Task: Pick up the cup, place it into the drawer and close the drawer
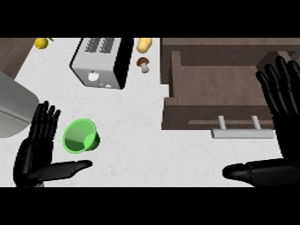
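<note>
- Head view looks steeply down on a pale, faintly marbled worktop (133,127), with both hands coming in from the lower edge
- The cup (81,136) is bright green and stands upright on the worktop, its open mouth facing up, so you look partly into it
- The left hand (38,151) is just left of the cup; its fingers (45,121) are straight and point up the view, the thumb stretched out to the right below the cup. Fingers stand right beside the cup's rim, but whether they touch it I cannot tell; nothing is held
- The right hand (288,132) is at the right side, fingers straight and spread, reaching up over the right part of the drawer; the thumb points left near the lower edge. It holds nothing
- The drawer (210,83) is dark brown wood, pulled open, with its inside showing; the cup is well apart from it, over to the left
- A pale grey handle (241,133) sits on the drawer's front, on two short posts
- A silver toaster (102,63) with a black side stands above the cup, toward the far edge
- A small mushroom (143,64) lies just right of the toaster
- A yellow item (144,45) lies beyond the mushroom, and another yellow item (42,42) at the far left; too small to name
- A large grey object (3,107) fills the left edge, above the left hand
</note>
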Motion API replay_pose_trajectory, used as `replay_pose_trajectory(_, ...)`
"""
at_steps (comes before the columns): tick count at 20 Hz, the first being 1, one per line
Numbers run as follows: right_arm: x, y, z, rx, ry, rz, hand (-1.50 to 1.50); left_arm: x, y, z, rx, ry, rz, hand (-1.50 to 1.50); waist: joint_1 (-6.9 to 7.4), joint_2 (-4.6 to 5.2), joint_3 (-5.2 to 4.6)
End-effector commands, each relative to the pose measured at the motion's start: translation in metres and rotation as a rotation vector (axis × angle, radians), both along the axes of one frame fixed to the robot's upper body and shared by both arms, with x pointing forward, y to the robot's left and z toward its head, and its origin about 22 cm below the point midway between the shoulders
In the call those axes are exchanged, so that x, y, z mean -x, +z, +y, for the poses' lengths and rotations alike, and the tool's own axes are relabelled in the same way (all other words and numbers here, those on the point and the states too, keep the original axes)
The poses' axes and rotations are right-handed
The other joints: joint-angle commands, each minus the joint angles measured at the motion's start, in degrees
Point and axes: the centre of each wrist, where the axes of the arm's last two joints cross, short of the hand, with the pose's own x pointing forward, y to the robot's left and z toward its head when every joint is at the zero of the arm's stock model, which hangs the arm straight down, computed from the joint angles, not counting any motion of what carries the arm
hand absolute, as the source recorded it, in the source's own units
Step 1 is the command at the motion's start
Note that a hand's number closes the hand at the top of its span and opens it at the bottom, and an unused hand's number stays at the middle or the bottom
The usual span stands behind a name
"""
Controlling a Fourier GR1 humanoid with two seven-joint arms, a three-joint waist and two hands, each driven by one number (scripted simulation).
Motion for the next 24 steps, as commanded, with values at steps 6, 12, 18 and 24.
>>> replay_pose_trajectory(6,0.015,-0.010,-0.001,0.004,0.015,0.004,-1.50,-0.016,-0.037,0.006,-0.013,0.005,0.038,-1.50,-0.13,-0.01,0.01)
replay_pose_trajectory(12,0.011,-0.008,-0.001,0.004,0.010,0.001,-1.50,-0.024,-0.065,0.019,0.012,0.013,0.066,-1.50,-0.21,0.01,-0.01)
replay_pose_trajectory(18,0.007,-0.015,-0.007,0.015,0.020,0.006,-1.50,-0.018,-0.092,0.018,0.013,0.037,0.047,-1.50,-0.20,0.03,-0.01)
replay_pose_trajectory(24,0.005,0.001,-0.013,0.004,0.029,0.003,-1.50,-0.011,-0.110,0.020,0.009,0.053,0.068,-1.50,-0.10,0.01,0.00)
